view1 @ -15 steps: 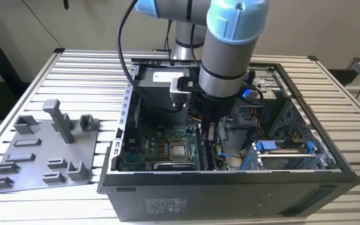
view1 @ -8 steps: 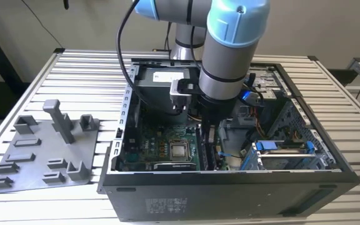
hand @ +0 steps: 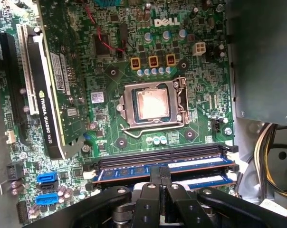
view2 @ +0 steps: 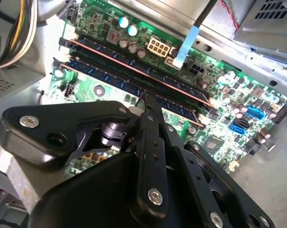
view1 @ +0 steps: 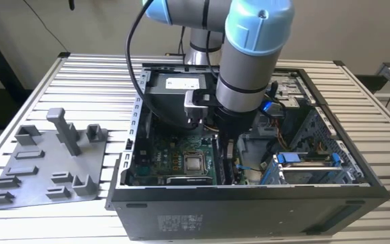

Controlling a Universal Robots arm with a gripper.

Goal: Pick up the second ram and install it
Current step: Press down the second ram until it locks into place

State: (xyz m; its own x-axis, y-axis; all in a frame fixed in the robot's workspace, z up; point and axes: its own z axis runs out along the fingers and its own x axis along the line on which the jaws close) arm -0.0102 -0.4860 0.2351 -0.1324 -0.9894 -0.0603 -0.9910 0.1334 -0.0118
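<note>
Reaching down into the open computer case (view1: 249, 203), the arm holds its gripper (view2: 150, 102) over the green motherboard (hand: 110, 123), right of the processor socket (hand: 153, 105) in the exterior view. Its fingers (hand: 163, 176) are pressed together on the top edge of the second ram (hand: 134, 170), which stands on edge in a memory slot beside another stick (view2: 134, 59). A grey tray (view1: 46, 168) lies left of the case.

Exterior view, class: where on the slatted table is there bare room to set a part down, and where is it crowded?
Bare slats lie behind the grey tray, beside the computer case. Inside the case it is crowded: the gripper stands over the motherboard.
</note>
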